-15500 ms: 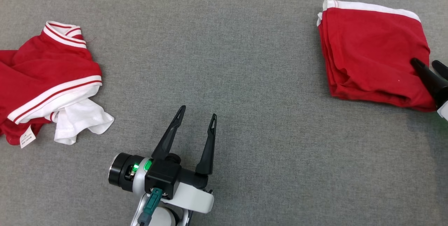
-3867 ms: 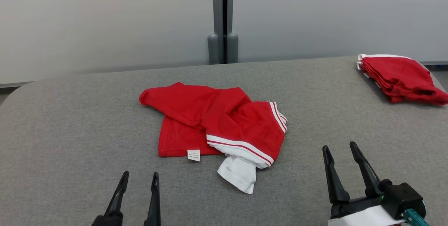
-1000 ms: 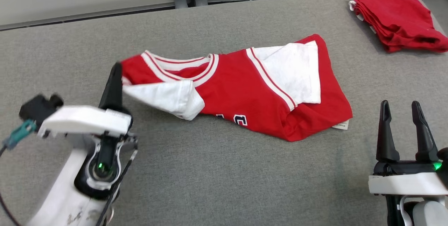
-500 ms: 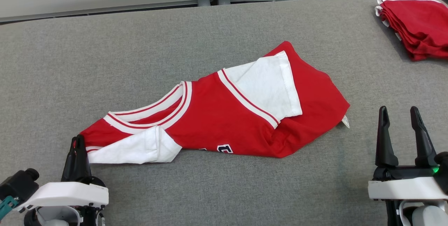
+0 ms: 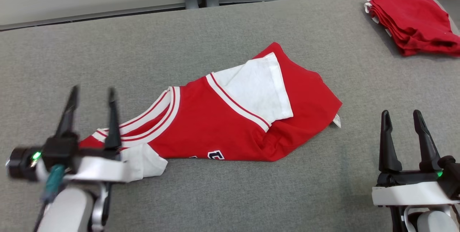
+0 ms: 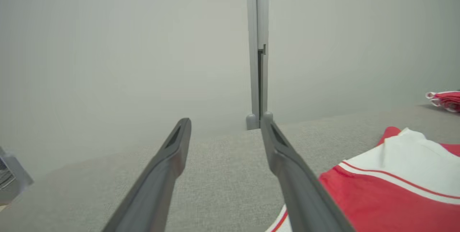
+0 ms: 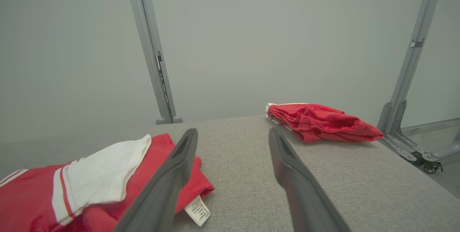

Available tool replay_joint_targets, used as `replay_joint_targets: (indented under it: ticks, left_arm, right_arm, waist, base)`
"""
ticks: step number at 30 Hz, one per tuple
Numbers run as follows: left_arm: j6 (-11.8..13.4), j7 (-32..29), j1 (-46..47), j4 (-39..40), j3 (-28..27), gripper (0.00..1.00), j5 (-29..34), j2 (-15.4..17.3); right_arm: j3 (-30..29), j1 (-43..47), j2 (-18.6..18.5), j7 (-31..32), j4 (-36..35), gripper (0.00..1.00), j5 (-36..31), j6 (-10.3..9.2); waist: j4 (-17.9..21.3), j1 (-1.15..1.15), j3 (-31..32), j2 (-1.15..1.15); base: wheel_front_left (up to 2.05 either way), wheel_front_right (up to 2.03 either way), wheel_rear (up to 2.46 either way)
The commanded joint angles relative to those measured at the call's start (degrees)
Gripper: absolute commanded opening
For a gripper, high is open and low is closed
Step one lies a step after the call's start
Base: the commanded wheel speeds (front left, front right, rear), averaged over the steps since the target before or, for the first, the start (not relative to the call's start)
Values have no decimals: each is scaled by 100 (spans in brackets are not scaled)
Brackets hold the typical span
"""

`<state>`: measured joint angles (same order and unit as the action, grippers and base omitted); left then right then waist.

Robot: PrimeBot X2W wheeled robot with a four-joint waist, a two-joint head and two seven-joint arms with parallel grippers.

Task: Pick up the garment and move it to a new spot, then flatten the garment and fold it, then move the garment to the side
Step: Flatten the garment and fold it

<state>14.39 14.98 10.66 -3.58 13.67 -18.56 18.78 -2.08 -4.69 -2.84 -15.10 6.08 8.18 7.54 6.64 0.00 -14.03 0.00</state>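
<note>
While the red-and-white garment [image 5: 222, 124] lies crumpled across the middle of the grey surface [image 5: 251, 196], the left hand [image 5: 92, 92] stands at its left end, fingers spread wide with nothing held between them. In the head view that hand is blurred. One of its fingers crosses the striped collar [image 5: 158, 113], and its pale wrist hides part of the nearer white sleeve. Whether it touches the cloth cannot be told. In the left wrist view bare surface and a bit of the striped collar show between the fingers of the left hand [image 6: 225, 120], and the garment [image 6: 377, 196] lies to the lower right, just beside one finger.

The right hand [image 5: 400, 113] is open and empty too, at the lower right, apart from the garment's right corner, where a small white label [image 5: 336, 120] sticks out. In the right wrist view the garment [image 7: 90, 181] lies at the lower left, partly behind one finger of the right hand [image 7: 233, 133], with the label [image 7: 197, 210] beside it. A folded red stack [image 5: 413, 20] sits at the far right corner, well apart from both hands.
</note>
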Motion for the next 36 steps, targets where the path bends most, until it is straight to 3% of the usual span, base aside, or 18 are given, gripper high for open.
replay_joint_targets:
  ticks: [1, 11, 16, 27, 36]
  left_arm:
    - [-130, -47, 297, -57, 209, 100, 159, 4]
    - [-1405, -1406, 2932, -1534, 1836, 100, 918, -573]
    - [-1931, -1725, 3980, -2405, 2329, 100, 1123, -847]
    - [-2161, -1627, 5115, -3752, 3186, 100, 1394, -1183]
    - [-2188, -1355, 5434, -4251, 3889, 100, 1366, -1285]
  right_arm:
    - [25, -31, -11, -6, -1, 100, -19, -12]
    - [232, -429, -11, -6, -95, 100, 87, -13]
    - [228, -565, -11, -6, -127, 100, 145, -13]
    - [337, -810, -13, -6, -157, 100, 248, -13]
    - [314, -871, -10, -6, -157, 100, 356, -13]
  waist:
    - [83, 0, -80, 0]
    - [545, 0, -955, 0]
    - [680, 0, -1315, 0]
    - [914, 0, -1772, 0]
    - [1042, 0, -1834, 0]
  base:
    - [0, 0, 0]
    - [0, 0, 0]
    - [0, 0, 0]
    - [0, 0, 0]
    - [0, 0, 0]
